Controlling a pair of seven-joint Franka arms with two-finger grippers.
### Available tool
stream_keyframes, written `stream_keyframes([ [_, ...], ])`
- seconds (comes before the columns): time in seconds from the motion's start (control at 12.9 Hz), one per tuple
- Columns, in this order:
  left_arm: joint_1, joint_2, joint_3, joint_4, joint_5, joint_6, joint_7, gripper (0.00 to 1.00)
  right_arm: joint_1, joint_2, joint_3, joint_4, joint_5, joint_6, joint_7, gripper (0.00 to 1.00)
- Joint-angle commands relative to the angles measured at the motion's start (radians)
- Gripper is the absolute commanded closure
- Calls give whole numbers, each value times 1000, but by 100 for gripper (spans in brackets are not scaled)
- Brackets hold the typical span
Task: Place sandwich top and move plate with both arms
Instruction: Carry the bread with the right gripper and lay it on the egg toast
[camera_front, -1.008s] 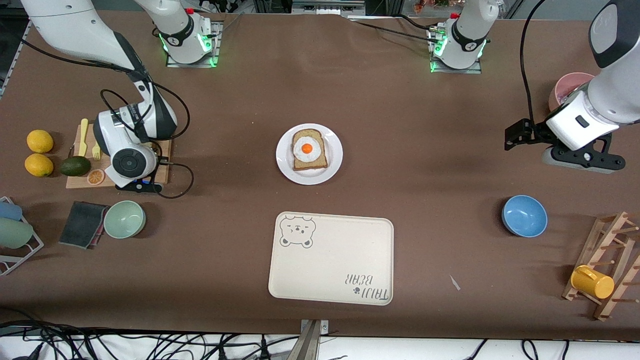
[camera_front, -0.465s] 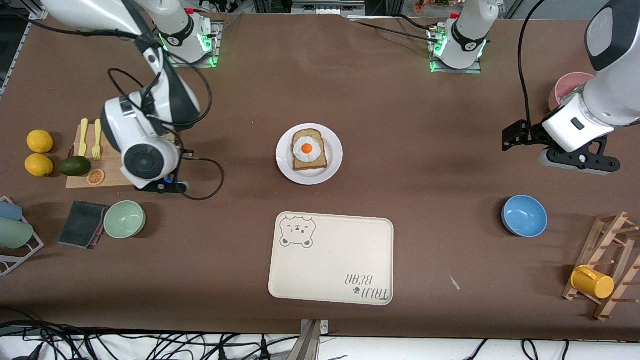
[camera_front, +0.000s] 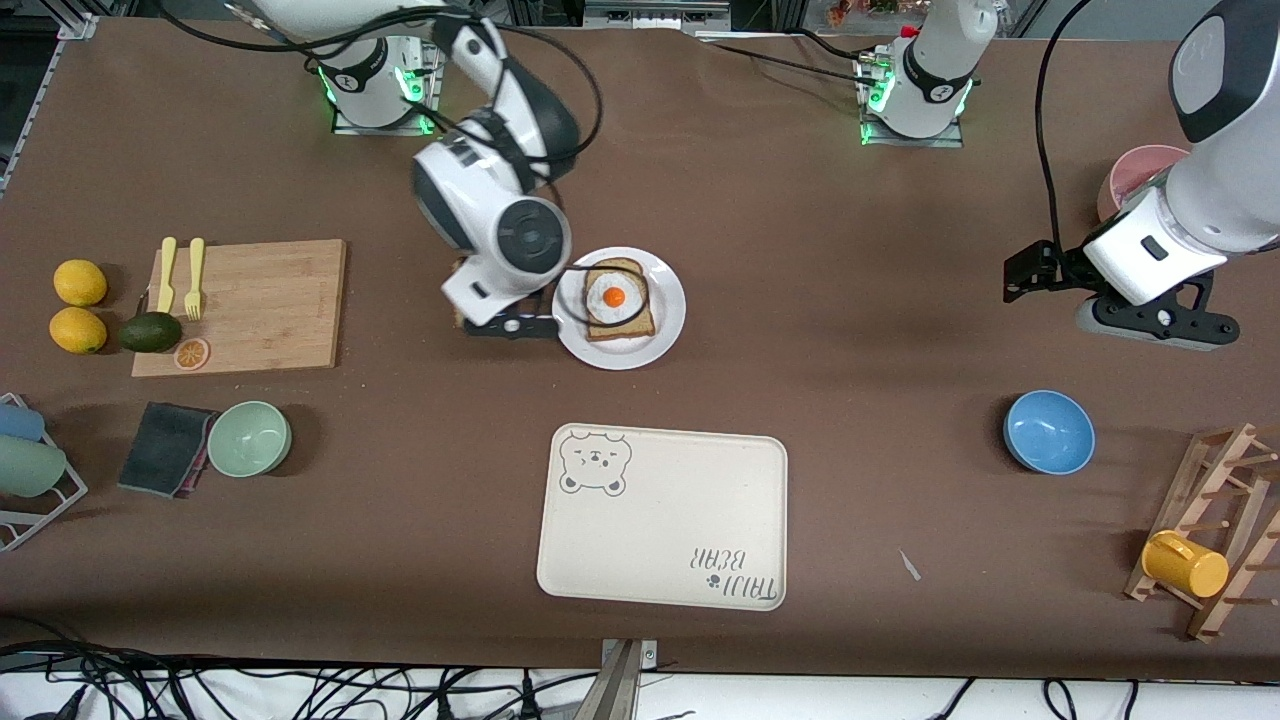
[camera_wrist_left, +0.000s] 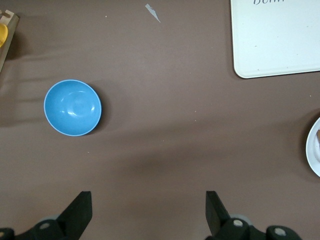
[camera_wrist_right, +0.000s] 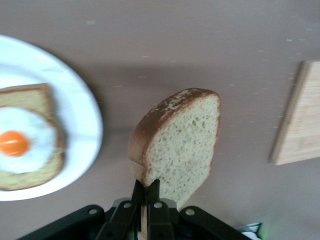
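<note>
The bear-printed tray (camera_front: 661, 517) lies nearest on the desk (camera_front: 820, 400). Farther off sits the white plate (camera_front: 667, 320) with the egg-topped slice (camera_front: 619, 299). Just beside it, over the desk, the right claw (camera_wrist_right: 146, 200) pinches the sandwich top (camera_wrist_right: 181, 145). The left claw (camera_wrist_left: 148, 212) waits, spread open, beyond the blue bowl (camera_front: 1048, 431).

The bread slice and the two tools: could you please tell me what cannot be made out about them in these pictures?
- Bread slice: in the front view the right arm's wrist covers nearly all of it; only the right wrist view shows it clamped.
- Right tool: hidden under its own wrist in the front view.
- Left tool: fingers cut off by the left wrist view's edge.
- Plate: one rim covered by the right arm in the front view; cut off in both wrist views.
</note>
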Motion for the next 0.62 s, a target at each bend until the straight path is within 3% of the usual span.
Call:
stream_keyframes([
  [0.0, -16, 25, 0, 29, 17, -16, -9, 0, 56, 122, -8, 163, 8, 6, 13, 100],
  [0.31, -22, 33, -2, 29, 17, -13, -11, 0, 86, 182, -5, 176, 139, 153, 43, 100],
  [0.54, -23, 33, -2, 29, 17, -13, -11, 0, 93, 199, -5, 177, 169, 225, 49, 100],
])
